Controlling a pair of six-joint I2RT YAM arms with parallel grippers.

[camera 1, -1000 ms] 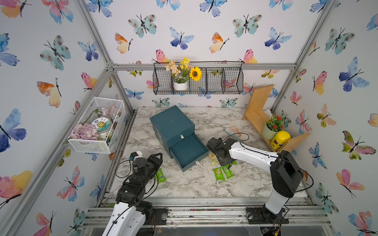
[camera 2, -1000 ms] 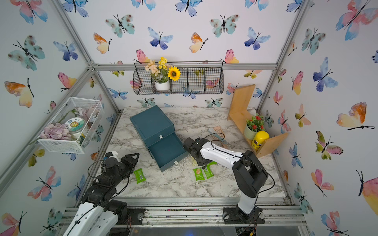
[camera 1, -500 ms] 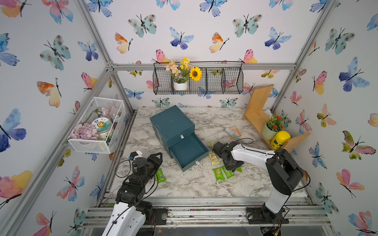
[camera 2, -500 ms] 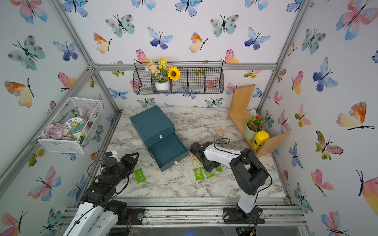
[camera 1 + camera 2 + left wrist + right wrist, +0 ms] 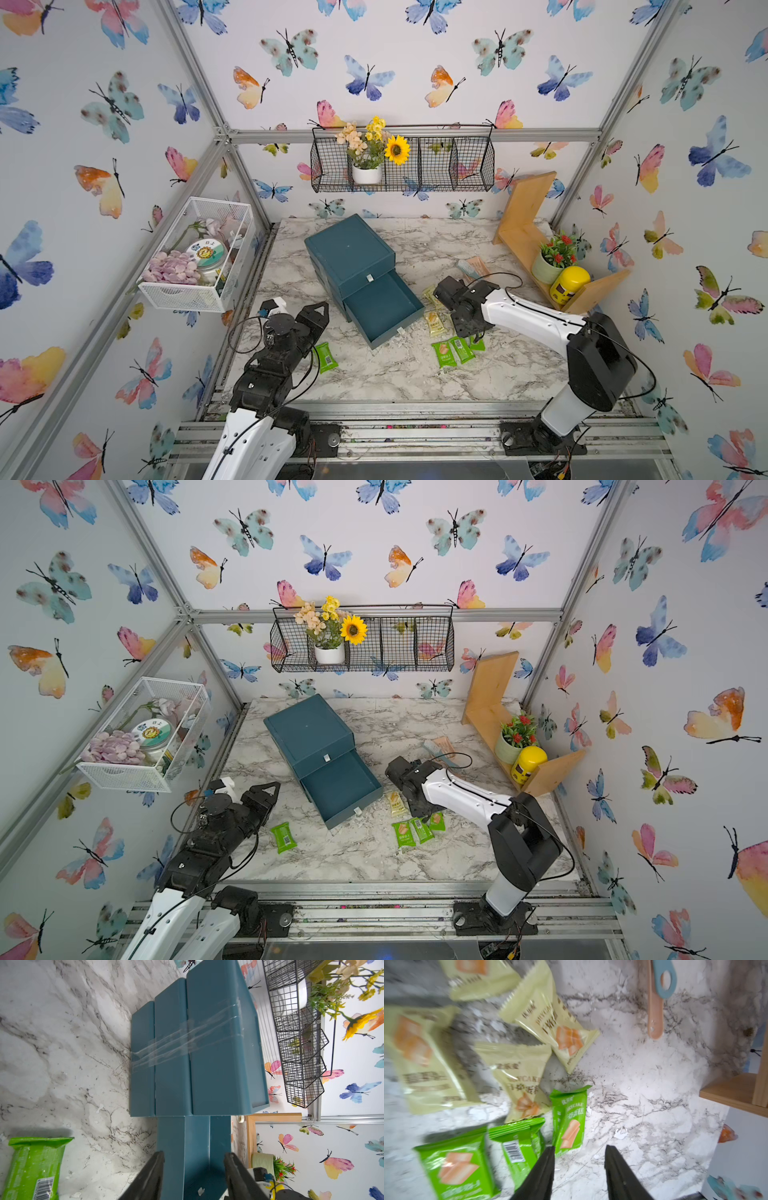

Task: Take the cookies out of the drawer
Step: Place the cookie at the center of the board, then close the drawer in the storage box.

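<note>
Several flat pale-yellow and green cookie packets (image 5: 527, 1076) lie on white marble tabletop (image 5: 415, 374), outside pulled-out teal plastic drawer (image 5: 384, 307); lone green packet (image 5: 325, 357) near left claw (image 5: 194, 1153). We see both claws spread, right claw (image 5: 579, 1147) just beside green packets.

right pincer (image 5: 579, 1148): black. just beside it, three bright green cookies (image 5: 566, 1122), orange-peach wafer print, one with a white barcode patch. past those, pale yellow cookies (image 5: 550, 1022), same orange print, dark lettering. farther ahead of it, brush (image 5: 655, 1012): salmon-pink handle, grey-blue loop end. table (image 5: 654, 1088): white marble, grey-black veining.

left pincer (image 5: 194, 1154): black too. ahead of it, drawer unit (image 5: 207, 1053): dark teal, clear glossy tape stripes across. wall (image 5: 357, 1059) behind that: white, watercolour butterflies. beside the pincer, lone green packet (image 5: 33, 1167), white barcode.
</note>
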